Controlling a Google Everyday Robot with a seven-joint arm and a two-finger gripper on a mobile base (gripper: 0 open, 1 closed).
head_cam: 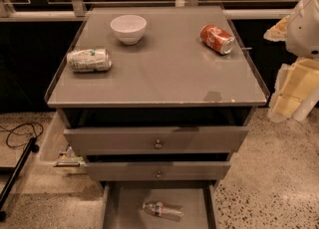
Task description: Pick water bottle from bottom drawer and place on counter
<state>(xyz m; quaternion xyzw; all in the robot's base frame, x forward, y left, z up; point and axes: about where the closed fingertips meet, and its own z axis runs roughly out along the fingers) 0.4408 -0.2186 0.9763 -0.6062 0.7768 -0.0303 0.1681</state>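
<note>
The water bottle (pixel 162 209), clear with a red-and-white label, lies on its side on the grey floor of the open bottom drawer (pixel 124 208) at the bottom of the view. The counter (pixel 164 68) is the grey glossy top above the three drawers. My gripper (pixel 289 104) hangs at the right edge of the view, beside the counter's right side and well above and to the right of the bottle. It holds nothing that I can see.
On the counter are a white bowl (pixel 128 28) at the back, a crushed silver-green can (pixel 89 59) at the left and a red soda can (pixel 217 39) at the back right. The two upper drawers (pixel 157 141) are slightly open. A black stand and cable (pixel 20 148) are on the floor at the left.
</note>
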